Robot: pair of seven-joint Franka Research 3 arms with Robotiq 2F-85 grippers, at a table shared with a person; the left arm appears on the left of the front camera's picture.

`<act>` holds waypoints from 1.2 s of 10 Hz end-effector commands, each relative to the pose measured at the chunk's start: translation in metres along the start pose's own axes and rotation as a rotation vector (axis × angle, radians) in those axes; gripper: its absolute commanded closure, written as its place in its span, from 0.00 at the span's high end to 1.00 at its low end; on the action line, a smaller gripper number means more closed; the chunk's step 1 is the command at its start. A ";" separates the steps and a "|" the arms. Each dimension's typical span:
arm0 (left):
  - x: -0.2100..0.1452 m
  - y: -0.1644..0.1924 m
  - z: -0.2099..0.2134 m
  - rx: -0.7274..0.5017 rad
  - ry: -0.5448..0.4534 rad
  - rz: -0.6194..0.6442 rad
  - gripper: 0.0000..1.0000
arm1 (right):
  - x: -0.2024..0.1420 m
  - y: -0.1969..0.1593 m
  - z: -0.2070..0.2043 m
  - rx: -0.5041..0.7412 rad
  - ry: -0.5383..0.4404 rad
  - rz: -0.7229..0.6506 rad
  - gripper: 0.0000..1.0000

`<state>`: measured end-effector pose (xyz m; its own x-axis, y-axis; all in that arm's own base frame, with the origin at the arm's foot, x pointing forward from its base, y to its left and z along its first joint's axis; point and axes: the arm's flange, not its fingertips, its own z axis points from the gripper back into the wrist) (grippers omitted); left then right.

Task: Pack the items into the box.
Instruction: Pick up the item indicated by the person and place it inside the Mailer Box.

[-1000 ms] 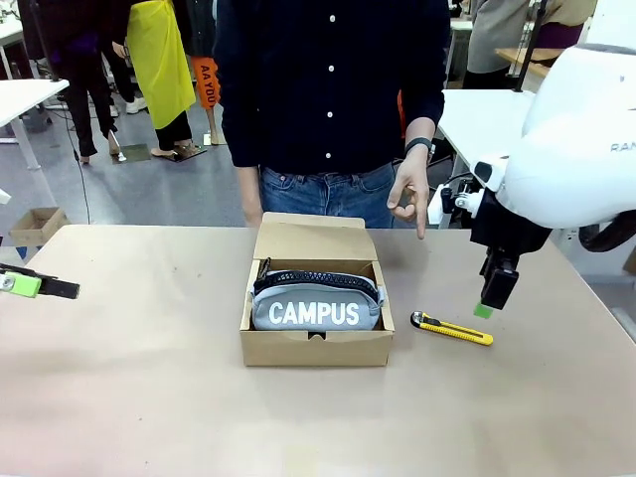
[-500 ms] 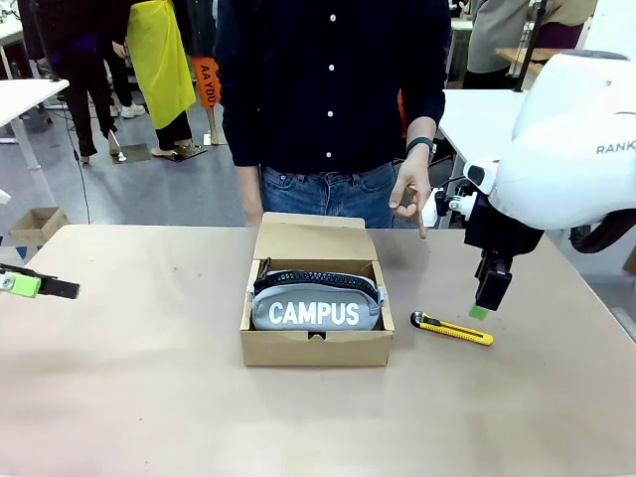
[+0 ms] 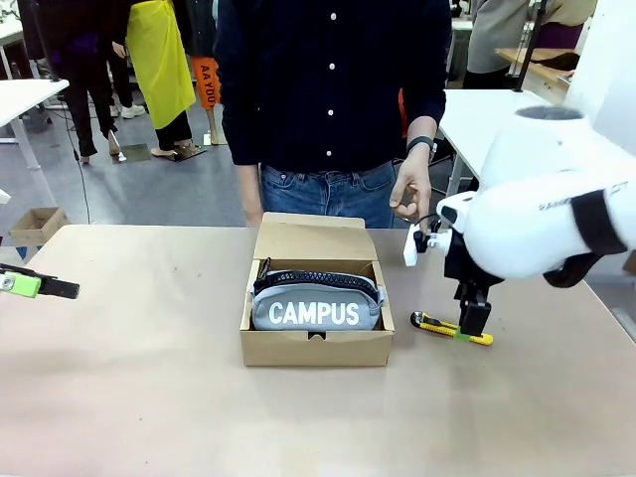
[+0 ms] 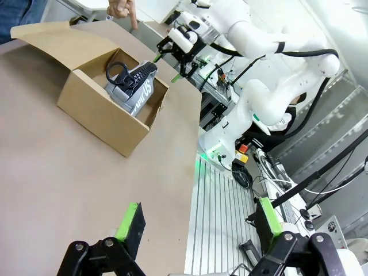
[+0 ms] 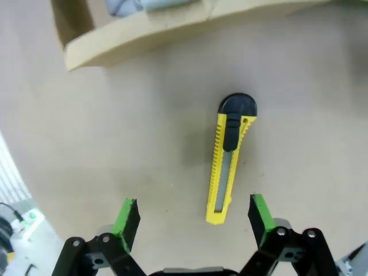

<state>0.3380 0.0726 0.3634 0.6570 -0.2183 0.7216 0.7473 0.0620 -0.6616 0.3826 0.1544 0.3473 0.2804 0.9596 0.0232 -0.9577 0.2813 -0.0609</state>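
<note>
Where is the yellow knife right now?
In the front view the knife lies flat on the table, just to the right of the box. The open right pincer hangs over it.

- A tan table runs the full width of the scene.
- A brown cardboard box sits on it near the middle, lid flap open toward the far side.
- A yellow-and-black utility knife lies flat just right of the box, not touching it.

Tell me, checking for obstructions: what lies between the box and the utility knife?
Just bare tabletop between box and utility knife, shown in the front and right wrist views.
</note>
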 end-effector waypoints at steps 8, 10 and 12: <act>0.001 -0.003 0.001 -0.006 -0.015 -0.003 1.00 | -0.014 -0.015 -0.048 -0.057 0.006 0.095 1.00; 0.001 -0.003 0.001 -0.006 -0.015 -0.003 1.00 | -0.016 -0.018 -0.051 -0.034 -0.012 0.085 1.00; 0.001 -0.003 0.001 -0.006 -0.015 -0.003 1.00 | -0.018 -0.020 -0.050 -0.014 -0.013 0.080 1.00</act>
<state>0.3379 0.0726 0.3633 0.6571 -0.2182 0.7216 0.7472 0.0620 -0.6617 0.4033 0.1422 0.2990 0.2255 0.9742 -0.0046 -0.9701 0.2241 -0.0928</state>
